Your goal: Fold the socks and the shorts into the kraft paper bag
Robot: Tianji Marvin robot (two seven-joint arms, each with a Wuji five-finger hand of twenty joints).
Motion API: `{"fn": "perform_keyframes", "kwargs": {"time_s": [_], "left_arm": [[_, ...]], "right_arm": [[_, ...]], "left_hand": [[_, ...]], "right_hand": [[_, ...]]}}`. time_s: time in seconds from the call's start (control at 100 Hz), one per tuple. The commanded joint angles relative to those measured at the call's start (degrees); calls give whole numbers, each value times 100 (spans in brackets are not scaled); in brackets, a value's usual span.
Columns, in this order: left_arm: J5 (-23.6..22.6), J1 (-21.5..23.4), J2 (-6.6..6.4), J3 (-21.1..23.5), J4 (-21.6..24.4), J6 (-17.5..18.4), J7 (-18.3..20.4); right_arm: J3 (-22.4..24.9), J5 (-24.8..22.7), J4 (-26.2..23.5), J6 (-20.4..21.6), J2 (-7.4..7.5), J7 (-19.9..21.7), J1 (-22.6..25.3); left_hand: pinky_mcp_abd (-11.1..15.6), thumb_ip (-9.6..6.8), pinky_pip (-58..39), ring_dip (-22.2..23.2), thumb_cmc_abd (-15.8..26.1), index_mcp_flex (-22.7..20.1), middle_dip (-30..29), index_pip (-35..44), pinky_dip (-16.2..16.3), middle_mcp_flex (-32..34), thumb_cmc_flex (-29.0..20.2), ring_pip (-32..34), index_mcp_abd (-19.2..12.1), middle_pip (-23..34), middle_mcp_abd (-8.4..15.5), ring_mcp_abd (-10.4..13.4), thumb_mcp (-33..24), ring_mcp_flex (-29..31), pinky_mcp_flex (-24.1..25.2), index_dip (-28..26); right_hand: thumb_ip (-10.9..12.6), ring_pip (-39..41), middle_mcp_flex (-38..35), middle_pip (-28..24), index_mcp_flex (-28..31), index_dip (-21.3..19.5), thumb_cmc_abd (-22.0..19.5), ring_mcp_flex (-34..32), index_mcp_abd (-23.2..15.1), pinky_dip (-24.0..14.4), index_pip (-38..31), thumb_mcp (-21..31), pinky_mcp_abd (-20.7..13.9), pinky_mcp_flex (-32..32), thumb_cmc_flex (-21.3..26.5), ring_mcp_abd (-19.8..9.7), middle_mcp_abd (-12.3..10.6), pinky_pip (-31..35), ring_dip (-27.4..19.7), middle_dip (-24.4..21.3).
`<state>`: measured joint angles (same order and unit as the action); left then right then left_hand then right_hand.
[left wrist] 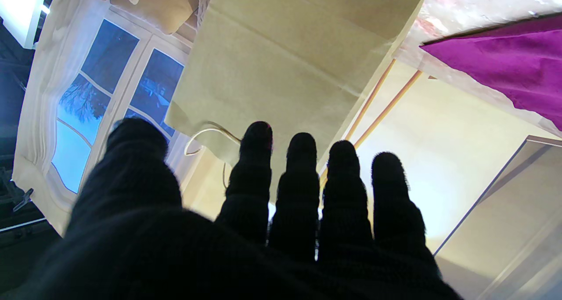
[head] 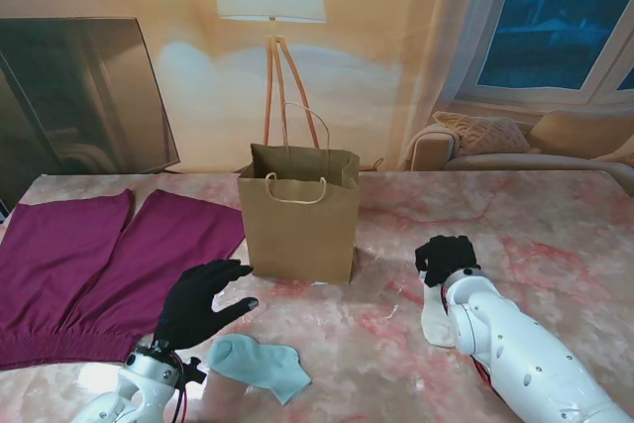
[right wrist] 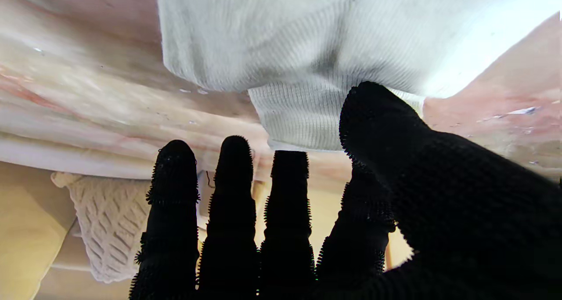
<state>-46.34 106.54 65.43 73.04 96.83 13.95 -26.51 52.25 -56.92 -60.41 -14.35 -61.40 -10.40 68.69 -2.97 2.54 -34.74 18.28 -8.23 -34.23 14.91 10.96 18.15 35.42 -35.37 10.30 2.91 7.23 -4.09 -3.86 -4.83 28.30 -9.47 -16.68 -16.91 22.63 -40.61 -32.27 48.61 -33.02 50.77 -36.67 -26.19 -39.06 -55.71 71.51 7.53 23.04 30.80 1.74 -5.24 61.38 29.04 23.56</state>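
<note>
Magenta shorts (head: 89, 264), tan kraft paper bag (head: 302, 230), pale teal sock (head: 260, 364), white ribbed sock (right wrist: 307, 49), pink-marbled tabletop (head: 525, 215), black-gloved hands.

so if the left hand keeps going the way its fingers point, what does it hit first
Probably the bag: the left hand is open, fingers aimed at its front face. The gap between them is hard to judge.

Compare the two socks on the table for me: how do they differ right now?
The light blue sock lies near the left hand, untouched; that hand is open above the table. The white sock lies by the right hand, whose fingers hang over it and partly hide it, though a grip is unclear. The blue one lies sprawled at a slant; the white one runs straight toward me. Both lie on the marble table, outside the kraft paper bag.
</note>
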Motion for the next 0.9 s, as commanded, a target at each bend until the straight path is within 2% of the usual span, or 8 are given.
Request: {"fn": "perform_keyframes", "kwargs": {"time_s": [0.0, 0.08, 0.16, 0.36, 0.45, 0.6, 0.73, 0.89], "left_arm": [[35, 5, 17, -17, 5, 9, 16], [33, 0, 18, -24, 0, 6, 10], [35, -9, 20, -34, -14, 10, -8], [42, -12, 22, -39, -32, 14, -14], [54, -11, 23, -34, -33, 19, -10], [64, -13, 24, -29, -34, 24, -4], [71, -18, 25, -21, -35, 34, 3], [68, -18, 25, -13, -40, 47, -3]], "right_arm": [[25, -30, -52, 58, 42, -16, 209], [249, -88, -250, 167, 45, -18, 336], [441, -85, -387, 306, 25, -126, 430], [716, -318, -643, 370, -23, -748, 563], [809, -464, -755, 457, -20, -958, 612], [973, -623, -966, 505, -33, -1245, 699], [1184, -798, -1314, 615, 1, -1109, 848], [1471, -1178, -1865, 854, 97, -658, 1204]], "left_hand": [[72, -366, 15, -18, 162, -62, 19, 80, -15, -226, -32, -92, -100, -91, -34, 81, 143, -122, -3, -25], [68, -366, 14, -20, 166, -67, 19, 81, -14, -219, -34, -91, -104, -88, -30, 84, 142, -119, 1, -24], [54, -366, 18, -21, 168, -72, 18, 83, -16, -217, -35, -90, -108, -87, -36, 86, 141, -119, 7, -24], [41, -366, 36, -22, 168, -86, 17, 93, -24, -214, -35, -85, -111, -84, -34, 92, 140, -112, 29, -26], [48, -366, 37, -22, 165, -86, 17, 94, -25, -212, -41, -83, -111, -83, -44, 74, 138, -111, 23, -27], [47, -365, 45, -22, 171, -87, 18, 97, -29, -208, -39, -82, -110, -81, -41, 84, 138, -112, 29, -27], [49, -365, 49, -22, 179, -81, 19, 96, -30, -209, -39, -81, -107, -81, -53, 80, 138, -108, 31, -27], [46, -365, 59, -25, 187, -79, 18, 96, -34, -212, -37, -88, -110, -84, -54, 71, 141, -123, 39, -27]], "right_hand": [[-339, -536, -236, 414, 201, -146, 188, -320, -134, 305, -20, -384, 222, 188, -110, 334, 172, -242, -568, -658], [-321, -336, -1105, 445, 214, -162, 184, -1299, -63, 379, -55, -352, 326, 805, -58, 470, 236, -29, -570, -762], [-285, 63, -1964, 206, 187, -105, 140, -2179, 41, 338, -73, -313, 333, 1383, 18, 257, 240, 450, -373, -716], [-161, 1043, -2786, -471, 215, 239, -112, -3042, 89, 294, -130, -249, 278, 1939, 154, -20, 108, 1302, 500, -213], [-126, 1476, -2889, -800, 279, 493, -189, -3131, -61, 346, -161, -232, 240, 1917, 190, -69, 60, 1403, 868, 196], [-94, 1709, -2753, -983, 284, 681, -363, -3009, -121, 403, -172, -240, 187, 1840, 168, -50, 64, 1362, 1109, 529], [-104, 2042, -2724, -1181, 343, 845, -489, -2940, -130, 435, -149, -326, 196, 1788, 112, -23, 81, 1313, 1358, 789], [-95, 2322, -2712, -1328, 380, 870, -484, -2880, -39, 387, -166, -293, 244, 1754, 96, 15, 131, 1353, 1516, 945]]}}
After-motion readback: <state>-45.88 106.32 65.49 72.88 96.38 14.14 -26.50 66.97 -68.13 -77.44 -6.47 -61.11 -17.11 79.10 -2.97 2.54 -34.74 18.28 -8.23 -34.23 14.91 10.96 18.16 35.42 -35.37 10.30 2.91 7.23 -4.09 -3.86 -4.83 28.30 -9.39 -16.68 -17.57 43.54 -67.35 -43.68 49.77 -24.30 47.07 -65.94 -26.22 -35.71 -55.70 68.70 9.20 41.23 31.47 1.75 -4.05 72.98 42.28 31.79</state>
